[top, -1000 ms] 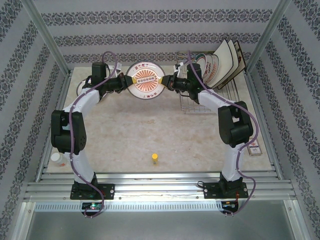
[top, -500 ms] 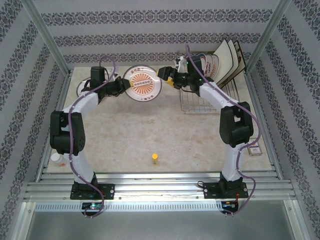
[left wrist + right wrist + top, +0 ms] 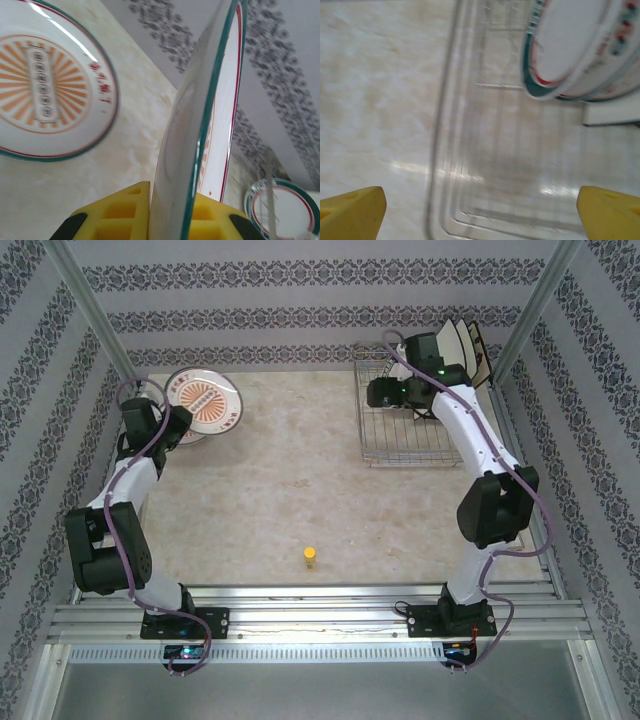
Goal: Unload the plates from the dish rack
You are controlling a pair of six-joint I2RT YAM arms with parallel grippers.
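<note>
left end effector (image 3: 170, 217) tight on glossy round plate (image 3: 192, 125), right end effector (image 3: 481, 212) agape

left hand (image 3: 174, 420) grips round plate (image 3: 205, 403) far-left | right hand (image 3: 374, 392) above dish rack (image 3: 405, 445) | square plates (image 3: 455, 345) in rack

A small yellow cylinder (image 3: 312, 558) stands on the table (image 3: 280, 500).

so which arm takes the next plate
Right: its open fingers hang over the silver wire dish rack, near the remaining plates. The left fingers are clamped on a round orange-patterned plate.
</note>
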